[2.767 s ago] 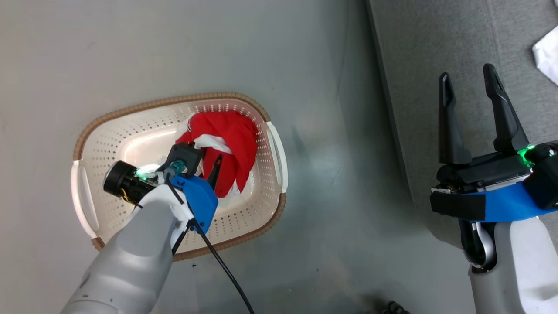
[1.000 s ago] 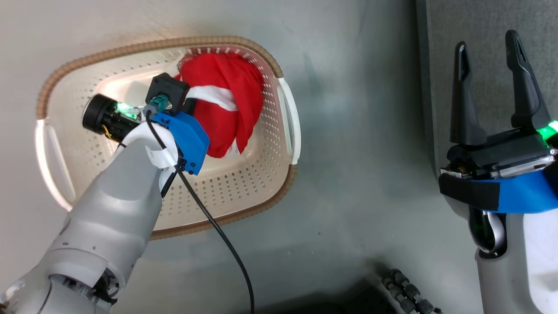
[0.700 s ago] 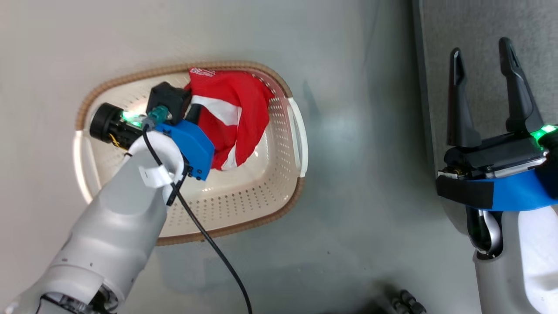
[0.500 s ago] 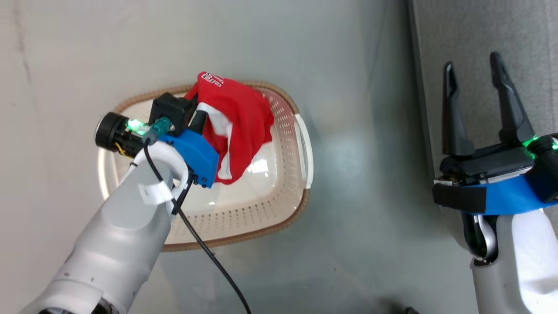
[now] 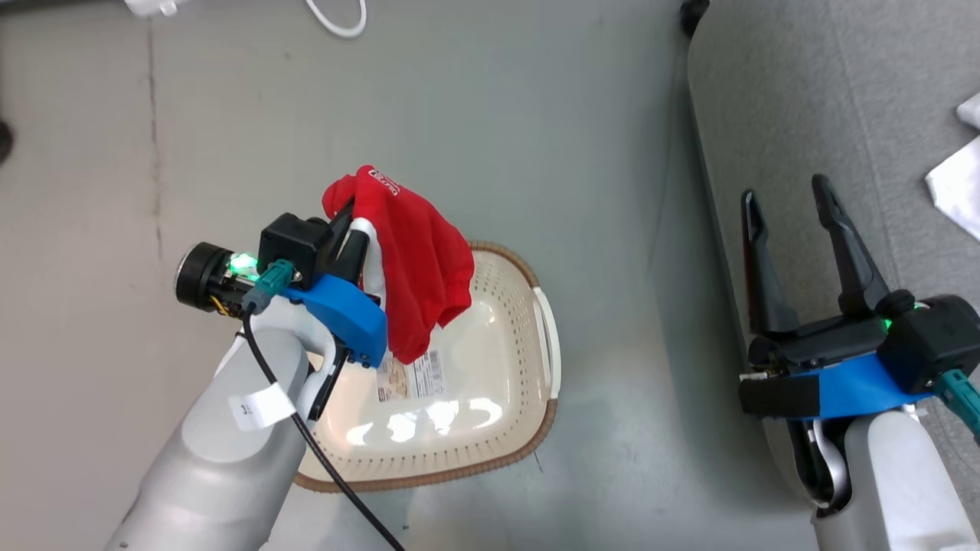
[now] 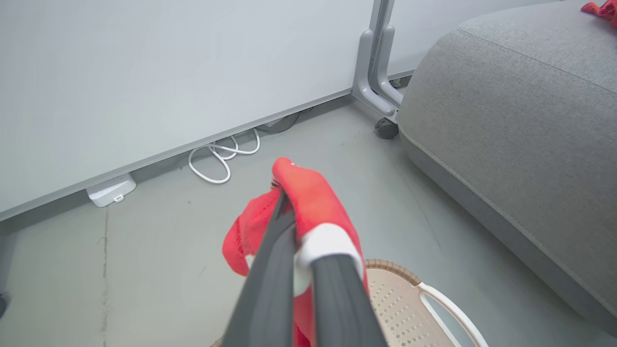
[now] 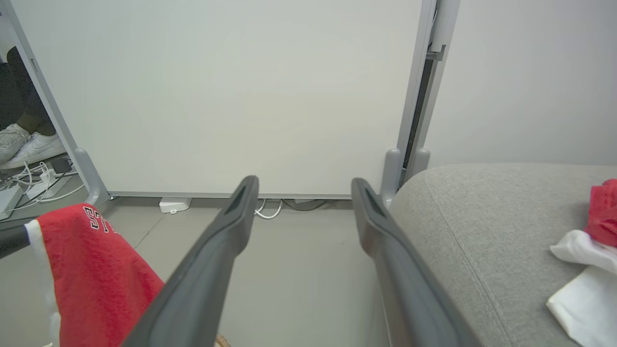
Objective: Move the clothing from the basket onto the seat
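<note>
Red soft jersey garment with white trim [image 5: 417,268] hangs pinched in the clenched jaws of the left gripper [image 6: 284,212], lifted clear above the off-white perforated plastic basket with brown woven rim [image 5: 505,259] — its floor, below the jaws, bare but for a label [image 5: 413,375]. The right gripper [image 5: 782,187] stands with jaws spread, holding nothing, over the edge of the large grey fabric seat [image 5: 804,99]. Beyond them another red-and-white garment [image 7: 600,207] lies on the seat — one piece looks delivered; this one is left to carry across and release.
</note>
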`<state>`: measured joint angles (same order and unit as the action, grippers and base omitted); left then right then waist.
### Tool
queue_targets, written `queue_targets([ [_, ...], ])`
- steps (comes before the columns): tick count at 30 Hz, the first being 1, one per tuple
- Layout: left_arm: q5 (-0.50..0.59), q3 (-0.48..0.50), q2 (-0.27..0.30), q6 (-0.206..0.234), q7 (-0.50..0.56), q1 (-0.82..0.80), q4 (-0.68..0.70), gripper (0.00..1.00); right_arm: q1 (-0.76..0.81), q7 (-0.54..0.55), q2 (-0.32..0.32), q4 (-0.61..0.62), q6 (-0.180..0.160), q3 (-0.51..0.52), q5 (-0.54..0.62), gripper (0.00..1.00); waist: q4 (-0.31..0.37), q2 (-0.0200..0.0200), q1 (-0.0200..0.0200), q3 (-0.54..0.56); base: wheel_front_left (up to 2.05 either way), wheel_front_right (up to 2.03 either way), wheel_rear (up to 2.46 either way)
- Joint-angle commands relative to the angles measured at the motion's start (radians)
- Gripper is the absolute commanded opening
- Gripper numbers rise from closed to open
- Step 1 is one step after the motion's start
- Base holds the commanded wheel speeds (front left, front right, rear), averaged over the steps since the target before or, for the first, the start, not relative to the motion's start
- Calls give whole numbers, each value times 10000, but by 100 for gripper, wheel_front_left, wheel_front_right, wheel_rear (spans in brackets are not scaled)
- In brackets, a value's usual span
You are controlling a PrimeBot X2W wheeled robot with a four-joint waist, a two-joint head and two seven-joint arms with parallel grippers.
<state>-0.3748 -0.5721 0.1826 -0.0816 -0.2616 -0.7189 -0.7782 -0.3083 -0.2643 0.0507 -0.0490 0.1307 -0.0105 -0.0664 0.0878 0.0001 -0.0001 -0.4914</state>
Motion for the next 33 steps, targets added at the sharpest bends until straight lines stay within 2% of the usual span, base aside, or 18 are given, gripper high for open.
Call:
queue_targets([
  [1, 114, 105, -15, -60, -49, 166, 158, 0, 167, -1, -7, -67, 1, -14, -82, 100, -116, -1, 1, 728, 0, 0, 0],
  [9, 370, 642, -133, -270, -50, 736, 906, 0, 964, -1, -7, -332, 1, -19, -155, 100, -260, -1, 1, 2173, 0, 0, 0],
  [17, 578, 598, -272, -415, -50, 717, 1185, 0, 1609, -1, -9, -530, 1, -91, -383, 100, -304, -1, 1, 3285, 0, 0, 0],
  [33, 104, -983, -763, -517, 18, -97, 1719, 0, 2616, 0, -8, -672, 1, -39, -626, 100, -590, -1, 1, 4596, 0, 0, 0],
])
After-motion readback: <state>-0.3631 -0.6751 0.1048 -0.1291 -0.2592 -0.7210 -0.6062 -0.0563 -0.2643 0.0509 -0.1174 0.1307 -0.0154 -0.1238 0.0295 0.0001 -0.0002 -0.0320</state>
